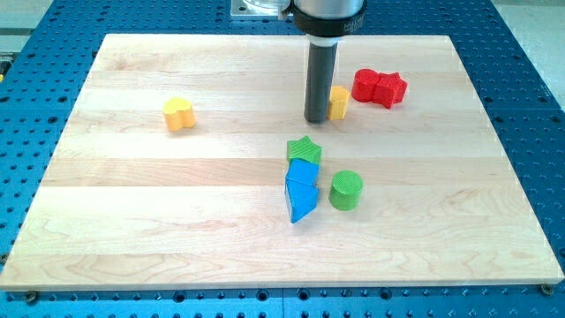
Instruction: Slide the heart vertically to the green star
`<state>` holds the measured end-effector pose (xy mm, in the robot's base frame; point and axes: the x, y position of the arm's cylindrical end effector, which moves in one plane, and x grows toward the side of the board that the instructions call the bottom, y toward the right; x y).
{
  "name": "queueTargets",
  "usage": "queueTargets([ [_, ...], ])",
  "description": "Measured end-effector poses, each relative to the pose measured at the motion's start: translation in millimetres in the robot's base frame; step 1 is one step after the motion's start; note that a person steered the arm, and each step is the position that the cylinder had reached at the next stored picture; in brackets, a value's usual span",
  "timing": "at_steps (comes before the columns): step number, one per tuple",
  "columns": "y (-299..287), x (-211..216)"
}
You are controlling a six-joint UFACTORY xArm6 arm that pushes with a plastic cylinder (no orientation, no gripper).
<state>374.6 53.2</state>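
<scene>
Yellow heart [178, 114] sits toward table's [132, 247] top-left; which way it points is unclear. Green star [304, 149] near table's centre, touching blue blocks [301, 190] below. My tip [317, 119], no claw, rests just beside a small yellow block [339, 102], well apart from heart.

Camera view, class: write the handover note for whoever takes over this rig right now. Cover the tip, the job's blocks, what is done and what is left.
My tip rests on the board, just left of a small yellow block and touching or nearly touching it.
The yellow heart sits alone at the view's left, away from the tip.
The green star lies below the tip, against the blue blocks.
Done: nothing visible; the heart is far from the star.
Left: reach the heart and slide it to the star.
</scene>
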Motion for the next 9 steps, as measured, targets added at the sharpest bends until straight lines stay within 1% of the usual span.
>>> queueTargets([
  [1,59,-8],
  [2,34,9],
  [3,-109,45],
  [4,-220,52],
  [5,-196,0],
  [7,-74,-57],
  [8,-41,-82],
  [9,-34,-114],
])
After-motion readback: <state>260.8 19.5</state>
